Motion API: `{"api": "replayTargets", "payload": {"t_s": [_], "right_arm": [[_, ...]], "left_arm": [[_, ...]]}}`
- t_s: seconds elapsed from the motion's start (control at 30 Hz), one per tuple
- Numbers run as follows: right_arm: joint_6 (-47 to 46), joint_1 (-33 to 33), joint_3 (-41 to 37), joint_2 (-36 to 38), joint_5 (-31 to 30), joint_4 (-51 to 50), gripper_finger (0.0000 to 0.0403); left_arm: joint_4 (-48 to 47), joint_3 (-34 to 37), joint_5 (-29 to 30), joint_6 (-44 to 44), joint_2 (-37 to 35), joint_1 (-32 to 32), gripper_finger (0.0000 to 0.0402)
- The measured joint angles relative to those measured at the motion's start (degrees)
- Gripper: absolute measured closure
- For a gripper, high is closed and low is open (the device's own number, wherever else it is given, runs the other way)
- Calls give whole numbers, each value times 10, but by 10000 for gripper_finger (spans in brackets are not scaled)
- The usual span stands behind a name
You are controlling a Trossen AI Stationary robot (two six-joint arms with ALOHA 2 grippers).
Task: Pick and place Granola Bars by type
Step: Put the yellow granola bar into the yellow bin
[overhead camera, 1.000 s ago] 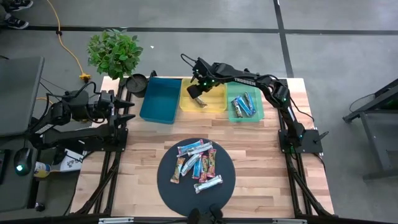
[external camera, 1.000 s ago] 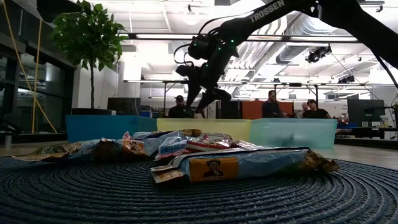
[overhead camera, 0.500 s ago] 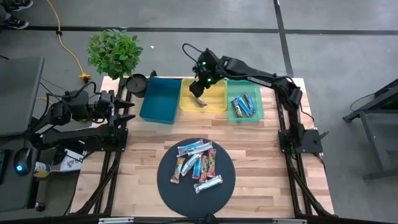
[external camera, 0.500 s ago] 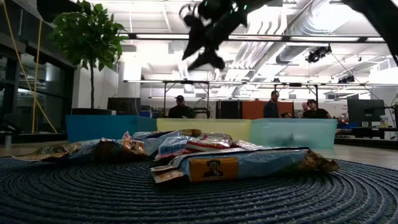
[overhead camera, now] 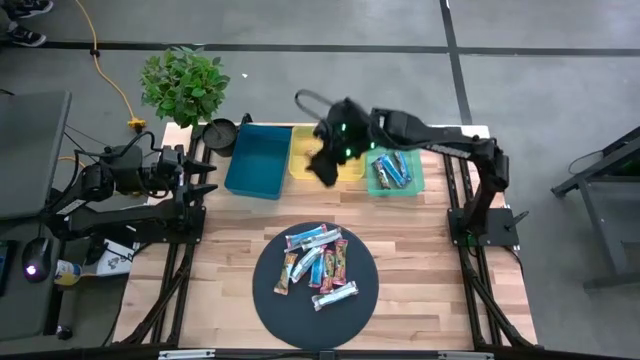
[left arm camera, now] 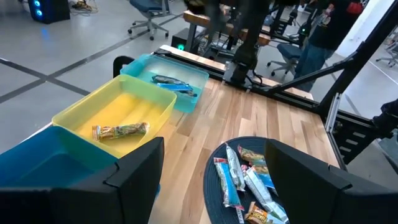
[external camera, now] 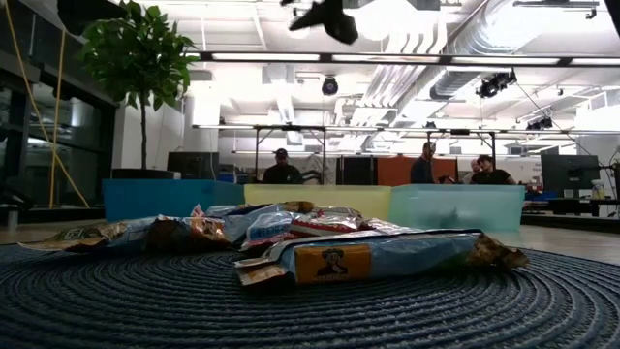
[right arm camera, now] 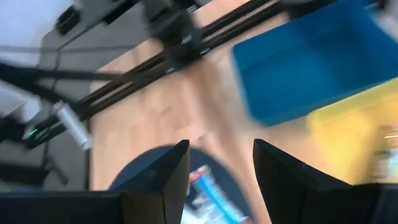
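Now the right pincer [overhead camera: 322, 165], spread and empty, is swinging off the yellow bin [overhead camera: 300, 165] at upper centre toward the granola bars [overhead camera: 318, 262] on the mat [overhead camera: 270, 300], one bar [left arm camera: 120, 130] dropped; left pincer [left arm camera: 211, 180] is idling spread.

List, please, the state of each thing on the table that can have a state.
Blue bin: empty.
Yellow bin: holds one bar.
Teal bin: holds several bars.
Round mat: carries a loose pile of bars.
Right gripper: fingers open, empty, above the yellow bin.
Left gripper: fingers open, empty, waiting at the table's left edge.
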State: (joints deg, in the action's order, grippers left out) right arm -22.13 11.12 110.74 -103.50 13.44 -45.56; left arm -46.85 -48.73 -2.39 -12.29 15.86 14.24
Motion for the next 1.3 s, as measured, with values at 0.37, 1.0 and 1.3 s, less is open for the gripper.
{"api": "replayTargets", "payload": {"t_s": [0.37, 1.0, 1.3], "right_arm": [[-95, -176, 0, -3, -54, -23, 242], [-164, -364, 0, -30, -243, 5, 242], [-108, -387, 0, -124, -180, -63, 242]], "left_arm": [[0, 0, 0, 0, 0, 0, 129], [0, 0, -1, 0, 0, 0, 129], [0, 0, -2, 0, 0, 0, 129]]}}
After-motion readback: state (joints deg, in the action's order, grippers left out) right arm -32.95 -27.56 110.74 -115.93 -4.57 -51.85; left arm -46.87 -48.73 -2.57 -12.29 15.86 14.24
